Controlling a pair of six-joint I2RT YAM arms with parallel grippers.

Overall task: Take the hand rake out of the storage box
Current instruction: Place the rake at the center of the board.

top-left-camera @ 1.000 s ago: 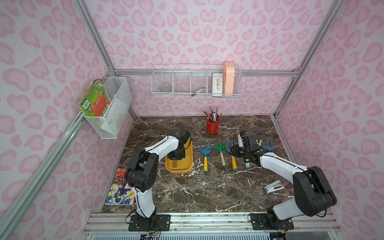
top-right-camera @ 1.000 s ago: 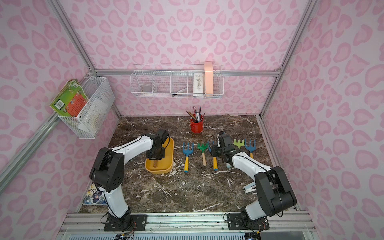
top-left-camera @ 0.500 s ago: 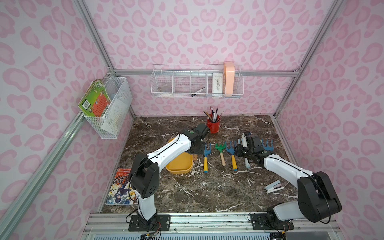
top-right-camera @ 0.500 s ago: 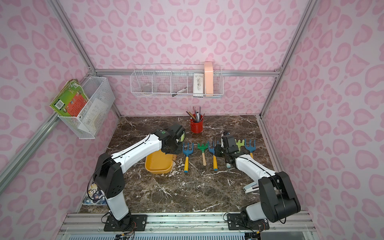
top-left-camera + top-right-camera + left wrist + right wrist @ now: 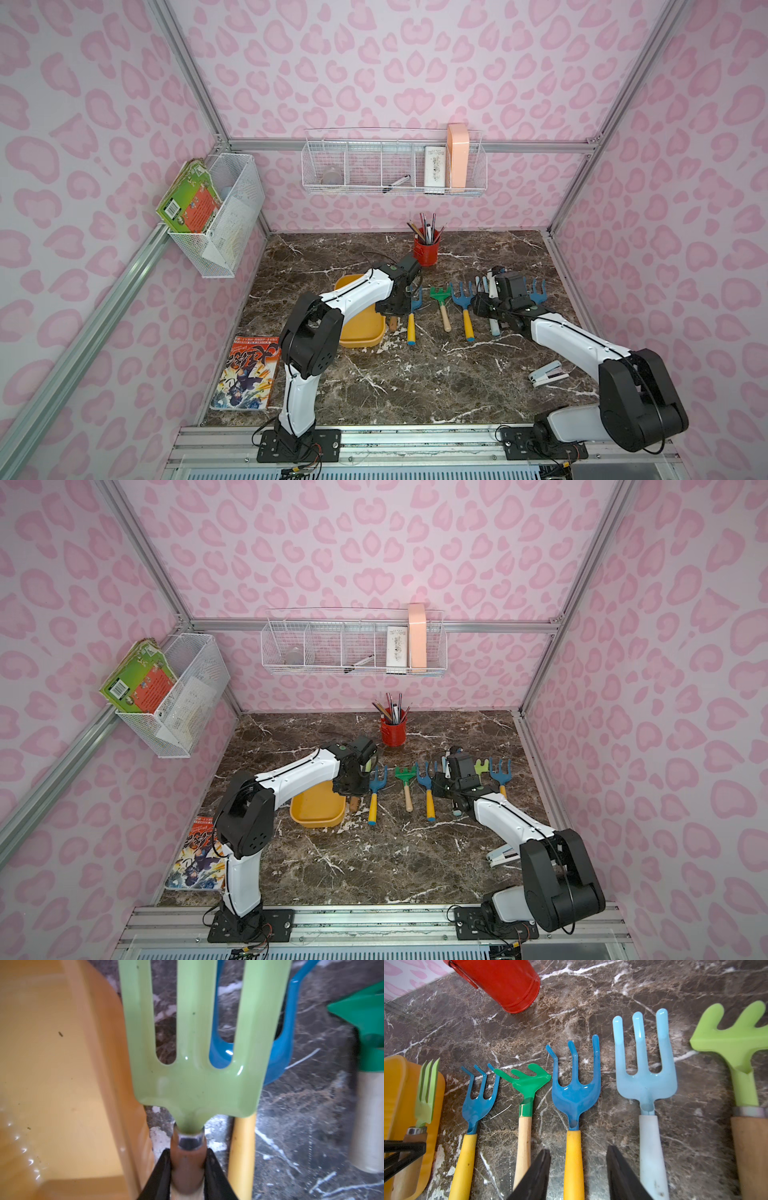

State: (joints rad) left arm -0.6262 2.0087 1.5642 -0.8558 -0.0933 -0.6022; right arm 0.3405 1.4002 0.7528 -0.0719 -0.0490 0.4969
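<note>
Left gripper (image 5: 188,1167) clamped on the hand rake (image 5: 193,1043), just beside the storage box (image 5: 62,1064).
Right gripper (image 5: 578,1174), jaws apart, straddled a blue fork (image 5: 574,1093).

The left gripper (image 5: 349,786) is hanging just outside the storage box (image 5: 315,811) at the rim nearest the tool row; the hand rake (image 5: 354,804) is protruding from beneath it by its wooden handle end. 3 tools are lying side by side just beyond: a blue fork (image 5: 373,805), a green rake (image 5: 403,776), another blue fork (image 5: 429,808). The right gripper (image 5: 438,787) is hovering over the last one.
</note>
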